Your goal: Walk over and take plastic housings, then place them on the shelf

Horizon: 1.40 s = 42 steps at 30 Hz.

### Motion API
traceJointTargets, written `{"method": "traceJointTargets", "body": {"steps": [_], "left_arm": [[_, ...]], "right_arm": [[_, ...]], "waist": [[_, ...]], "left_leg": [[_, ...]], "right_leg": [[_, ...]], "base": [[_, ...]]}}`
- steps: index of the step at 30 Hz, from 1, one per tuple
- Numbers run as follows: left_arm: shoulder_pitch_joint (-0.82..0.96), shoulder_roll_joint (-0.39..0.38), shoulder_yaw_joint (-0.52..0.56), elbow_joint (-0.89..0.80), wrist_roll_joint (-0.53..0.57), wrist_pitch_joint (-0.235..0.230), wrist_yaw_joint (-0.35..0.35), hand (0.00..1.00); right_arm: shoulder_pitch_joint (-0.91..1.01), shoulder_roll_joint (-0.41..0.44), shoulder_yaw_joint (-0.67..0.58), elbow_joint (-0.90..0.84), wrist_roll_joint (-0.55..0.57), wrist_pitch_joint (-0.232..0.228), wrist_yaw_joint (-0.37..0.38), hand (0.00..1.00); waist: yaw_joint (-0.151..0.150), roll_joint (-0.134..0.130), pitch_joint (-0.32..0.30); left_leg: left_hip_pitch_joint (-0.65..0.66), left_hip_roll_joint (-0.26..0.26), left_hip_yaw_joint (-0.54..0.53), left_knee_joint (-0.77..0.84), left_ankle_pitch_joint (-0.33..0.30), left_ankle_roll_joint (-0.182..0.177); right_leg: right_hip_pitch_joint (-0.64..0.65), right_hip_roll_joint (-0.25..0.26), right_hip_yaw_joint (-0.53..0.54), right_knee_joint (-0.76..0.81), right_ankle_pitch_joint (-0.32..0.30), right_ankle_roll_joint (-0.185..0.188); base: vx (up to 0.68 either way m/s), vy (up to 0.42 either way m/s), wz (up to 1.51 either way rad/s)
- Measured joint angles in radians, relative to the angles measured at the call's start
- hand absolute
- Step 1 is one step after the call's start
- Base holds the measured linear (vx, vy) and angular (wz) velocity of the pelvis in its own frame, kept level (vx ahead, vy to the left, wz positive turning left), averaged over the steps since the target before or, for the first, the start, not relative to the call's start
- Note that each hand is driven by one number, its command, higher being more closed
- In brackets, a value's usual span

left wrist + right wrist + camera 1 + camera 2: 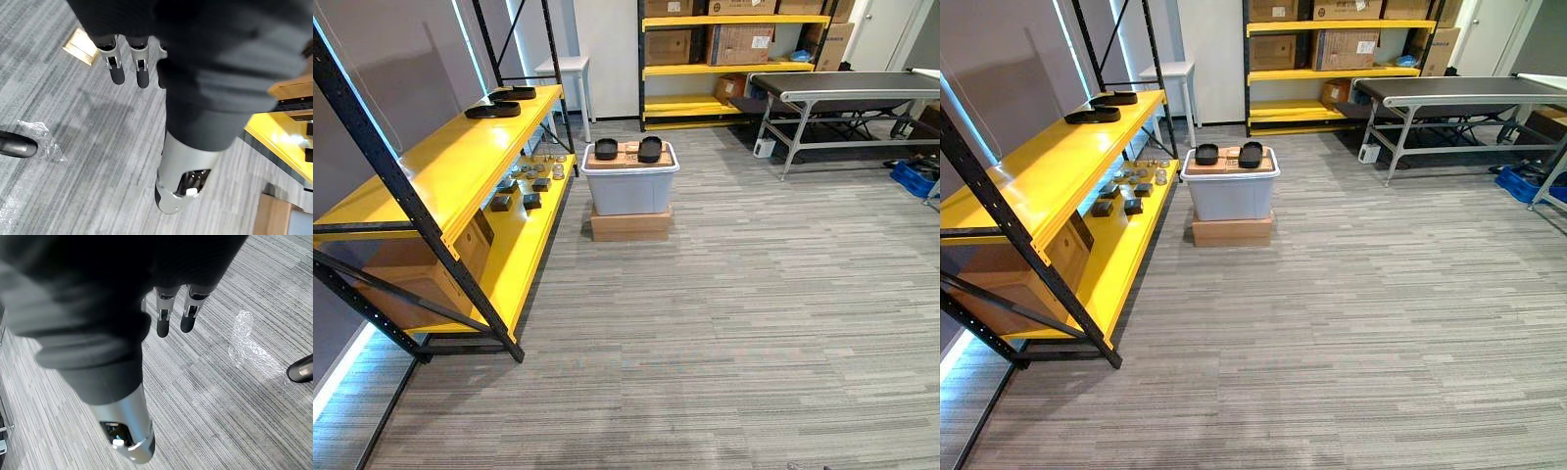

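Note:
Two round black plastic housings (606,149) (650,149) lie side by side on a cardboard sheet on top of a grey lidded bin (628,188), a few steps ahead on the carpet. The yellow shelf (450,166) runs along the left wall; two more flat black housings (493,110) (513,93) rest on its top level at the far end. My left hand (116,66) hangs over the carpet, fingers straight and holding nothing. My right hand (163,318) hangs the same way, fingers straight and bare.
The bin stands on a flat cardboard box (629,225). Small parts (524,186) and a carton (421,274) occupy the shelf's lower level. At the back are a white side table (565,67), a second yellow rack with cartons (734,44), a conveyor table (842,86) and a blue crate (913,176).

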Motion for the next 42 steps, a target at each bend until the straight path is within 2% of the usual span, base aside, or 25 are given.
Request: {"method": "traceJointTargets", "body": {"steps": [6,14,21,26,28,29,30,31,32,33,34,35,37,38,39,40,41,42], "left_arm": [[0.010,-0.023,-0.055,-0.068,-0.012,-0.028,0.025,0.00],[0.035,-0.021,-0.102,-0.136,-0.033,-0.064,0.028,0.00],[0.035,-0.019,-0.120,-0.150,-0.044,-0.076,0.028,0.00],[0.041,-0.010,-0.118,-0.122,-0.049,-0.076,0.028,0.00],[0.035,-0.009,-0.118,-0.105,-0.049,-0.075,0.028,0.00],[0.033,-0.010,-0.119,-0.104,-0.049,-0.073,0.025,0.00],[0.033,-0.009,-0.119,-0.103,-0.049,-0.072,0.025,0.00],[0.031,-0.009,-0.119,-0.095,-0.048,-0.067,0.026,0.00],[0.028,-0.008,-0.120,-0.075,-0.046,-0.060,0.025,0.00],[0.027,-0.004,-0.120,-0.065,-0.042,-0.055,0.025,0.00],[0.032,0.006,-0.120,-0.049,-0.030,-0.042,0.025,0.00],[0.034,0.011,-0.120,-0.036,-0.025,-0.031,0.026,0.00],[0.023,0.019,-0.119,-0.031,-0.018,-0.025,0.027,0.00],[-0.011,0.027,-0.118,-0.030,-0.014,-0.024,0.027,0.00],[-0.028,0.029,-0.117,-0.030,-0.010,-0.025,0.027,0.00],[-0.053,0.033,-0.117,-0.029,-0.009,-0.025,0.026,0.00],[-0.063,0.022,-0.116,-0.024,-0.008,-0.026,0.023,0.00],[-0.067,0.020,-0.111,-0.019,-0.006,-0.026,0.019,0.00]], "right_arm": [[0.021,0.038,0.073,-0.047,0.000,-0.025,-0.014,0.00],[0.046,0.043,0.170,-0.124,0.000,-0.061,-0.011,0.00],[0.044,0.042,0.209,-0.127,-0.001,-0.062,-0.011,0.00],[0.023,0.030,0.227,-0.114,-0.003,-0.061,-0.009,0.00],[0.012,0.028,0.228,-0.105,-0.003,-0.061,-0.005,0.00],[-0.008,0.025,0.228,-0.087,-0.005,-0.060,-0.003,0.00],[-0.016,0.024,0.228,-0.076,-0.005,-0.060,-0.002,0.00],[-0.020,0.024,0.228,-0.073,-0.005,-0.059,0.002,0.00],[-0.014,0.026,0.228,-0.074,-0.006,-0.058,0.009,0.00],[-0.004,0.029,0.228,-0.074,-0.008,-0.057,0.012,0.00],[0.018,0.035,0.232,-0.072,-0.010,-0.050,0.017,0.00],[0.030,0.035,0.245,-0.054,-0.010,-0.045,0.017,0.00],[0.038,0.040,0.247,-0.024,-0.010,-0.043,0.018,0.00],[0.053,0.050,0.245,-0.013,-0.010,-0.042,0.018,0.00],[0.059,0.053,0.242,-0.005,-0.010,-0.041,0.019,0.00],[0.084,0.058,0.218,0.003,-0.010,-0.039,0.020,0.00],[0.115,0.059,0.169,0.007,-0.010,-0.038,0.020,0.00],[0.121,0.064,0.141,0.010,-0.010,-0.037,0.019,0.00]], "waist": [[-0.004,0.000,0.001],[-0.009,-0.002,0.001],[-0.008,-0.004,0.001],[0.007,-0.011,0.015],[0.003,-0.012,0.021],[0.004,-0.008,0.040],[0.004,-0.006,0.052],[0.007,-0.003,0.071],[0.008,-0.001,0.083],[0.005,-0.004,0.089],[-0.005,-0.011,0.096],[-0.012,-0.012,0.105],[-0.023,-0.011,0.105],[-0.044,-0.009,0.108],[-0.053,-0.010,0.109],[-0.064,-0.020,0.105],[-0.072,0.004,0.098],[-0.074,0.010,0.094]], "left_leg": [[-0.001,0.000,0.004,0.000,0.000,0.000],[0.000,0.000,0.006,-0.001,0.000,0.001],[-0.001,0.000,0.016,-0.010,0.000,0.001],[-0.007,0.000,0.064,-0.016,0.000,0.001],[-0.020,-0.001,0.066,-0.012,-0.002,0.004],[-0.023,0.003,0.081,-0.003,-0.010,0.014],[-0.023,0.005,0.087,0.007,-0.021,0.025],[-0.018,0.005,0.093,0.022,-0.050,0.043],[-0.003,0.002,0.095,0.026,-0.067,0.053],[0.008,-0.002,0.093,0.026,-0.074,0.057],[0.035,-0.015,0.086,0.024,-0.085,0.062],[0.063,-0.014,0.081,0.020,-0.097,0.074],[0.074,-0.002,0.070,0.024,-0.117,0.077],[0.074,0.018,0.037,0.031,-0.135,0.064],[0.077,0.027,0.023,0.030,-0.143,0.054],[0.091,0.036,-0.002,0.026,-0.161,0.030],[0.125,0.066,-0.021,0.024,-0.172,0.005],[0.116,0.083,-0.023,0.063,-0.173,-0.001]], "right_leg": [[-0.002,0.000,0.000,0.000,0.000,0.000],[-0.003,0.000,-0.001,-0.001,0.000,-0.001],[-0.011,0.001,0.008,-0.001,0.001,-0.001],[-0.042,0.003,0.059,0.000,0.010,-0.013],[-0.065,0.001,0.060,0.017,0.010,-0.012],[-0.098,0.000,0.066,0.084,-0.011,0.009],[-0.125,-0.002,0.074,0.142,-0.035,0.015],[-0.190,-0.016,0.079,0.304,-0.090,0.049],[-0.285,-0.040,0.066,0.528,-0.115,0.062],[-0.344,-0.064,0.050,0.654,-0.114,0.057],[-0.423,-0.109,0.022,0.828,-0.120,0.054],[-0.463,-0.134,-0.013,0.864,-0.127,0.048],[-0.489,-0.136,-0.055,0.754,-0.128,0.041],[-0.494,-0.115,-0.073,0.569,-0.120,0.036],[-0.493,-0.104,-0.075,0.497,-0.109,0.023],[-0.486,-0.089,-0.071,0.399,-0.054,-0.027],[-0.466,-0.063,-0.074,0.420,-0.020,-0.069],[-0.457,-0.057,-0.087,0.438,-0.046,-0.087]], "base": [[-0.03,-0.005,-0.01],[0.00,0.000,0.00],[0.00,0.000,-0.04],[-0.01,0.009,-0.29],[-0.03,0.003,-0.14],[-0.02,0.022,-0.21],[-0.04,0.046,-0.30],[-0.06,0.074,-0.22],[-0.05,0.076,-0.11],[0.01,0.082,0.10],[0.09,0.058,0.18],[0.13,0.031,0.15],[0.18,-0.055,0.23],[0.27,-0.133,0.53],[0.41,-0.219,0.79],[0.47,-0.263,0.73],[0.64,-0.322,0.64],[0.60,-0.284,0.33]]}}
